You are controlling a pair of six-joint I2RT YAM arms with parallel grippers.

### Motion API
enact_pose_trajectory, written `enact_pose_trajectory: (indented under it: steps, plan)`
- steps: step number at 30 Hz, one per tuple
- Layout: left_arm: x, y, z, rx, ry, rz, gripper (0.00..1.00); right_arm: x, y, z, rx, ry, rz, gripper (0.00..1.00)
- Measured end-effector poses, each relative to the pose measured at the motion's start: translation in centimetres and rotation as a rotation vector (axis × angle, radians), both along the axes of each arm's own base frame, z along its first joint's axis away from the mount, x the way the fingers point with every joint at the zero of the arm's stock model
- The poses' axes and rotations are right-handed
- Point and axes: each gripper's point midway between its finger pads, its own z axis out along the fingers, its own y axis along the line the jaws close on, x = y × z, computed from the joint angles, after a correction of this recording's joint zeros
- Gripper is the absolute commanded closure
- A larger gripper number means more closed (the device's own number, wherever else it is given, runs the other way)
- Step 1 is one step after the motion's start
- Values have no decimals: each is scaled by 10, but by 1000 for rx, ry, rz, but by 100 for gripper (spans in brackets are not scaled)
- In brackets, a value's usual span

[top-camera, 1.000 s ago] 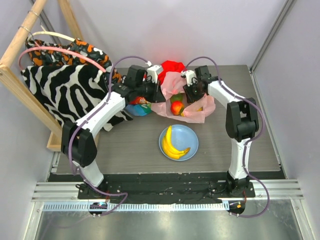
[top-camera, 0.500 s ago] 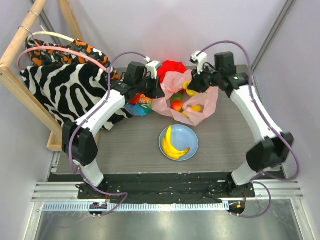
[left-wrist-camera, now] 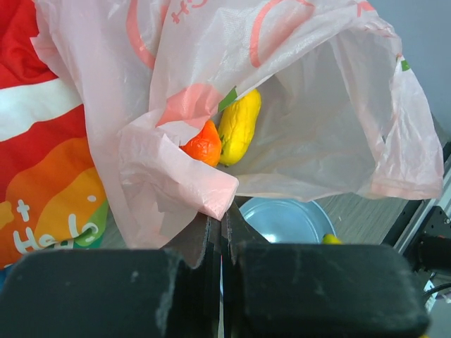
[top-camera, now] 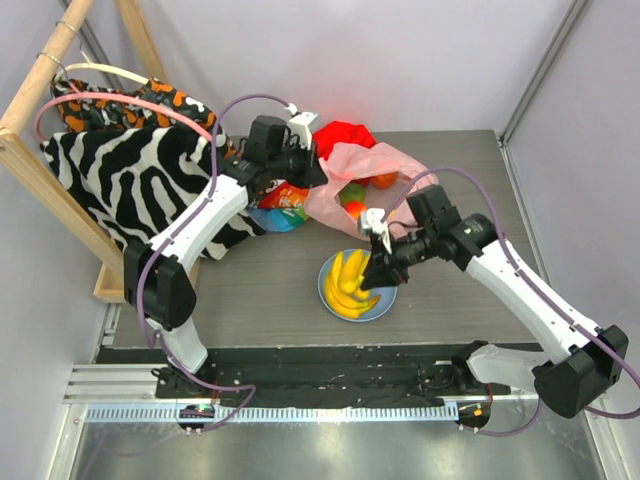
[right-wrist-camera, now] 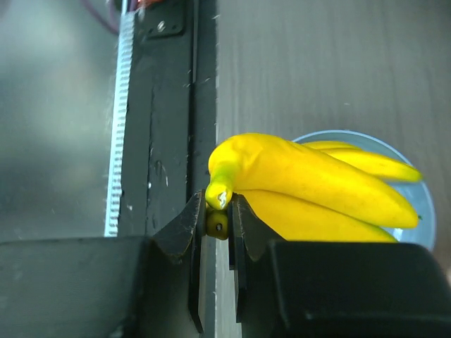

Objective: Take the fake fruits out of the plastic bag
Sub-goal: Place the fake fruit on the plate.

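The pink plastic bag [top-camera: 362, 162] lies at the back of the table, its mouth toward the plate. My left gripper [top-camera: 312, 172] is shut on the bag's edge [left-wrist-camera: 211, 186] and holds it up. Inside the bag are a green fruit [top-camera: 352, 193], a red fruit [top-camera: 355, 210] and an orange fruit [top-camera: 385, 181]; the left wrist view shows an orange-red fruit [left-wrist-camera: 204, 144] beside a yellow one [left-wrist-camera: 239, 125]. My right gripper [top-camera: 375, 268] is shut on the stem of a yellow banana bunch [right-wrist-camera: 310, 176], just over the light-blue plate [top-camera: 390, 292]. Another banana bunch [top-camera: 355, 303] lies on the plate.
A red cloth [top-camera: 345, 133] lies behind the bag and a rainbow-striped cloth [top-camera: 280, 205] to its left. A zebra-print cloth [top-camera: 130, 175] hangs on a wooden rack [top-camera: 30, 110] at the far left. The black front rail [right-wrist-camera: 169, 141] is near the right gripper.
My right gripper came out of the bag holding a banana bunch and moved forward to the plate. My left gripper has kept its hold on the bag, raising its edge a little.
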Motion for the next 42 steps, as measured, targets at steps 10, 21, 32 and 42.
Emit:
enact_pose_trajectory:
  steps: [10, 21, 32, 42]
  plan:
    - [-7, 8, -33, 69, 34, -15, 100, -14, 6, -44, 5, -246, 266, 92]
    - [-10, 12, -41, 102, 39, -22, 100, 7, -17, -99, -109, -358, 375, 92]
    - [-15, 6, -37, 52, 81, -26, 100, 49, -55, -102, -416, -478, 508, 92]
    - [-15, -3, -27, -13, 91, -26, 100, 47, -74, -121, -710, -611, 829, 90]
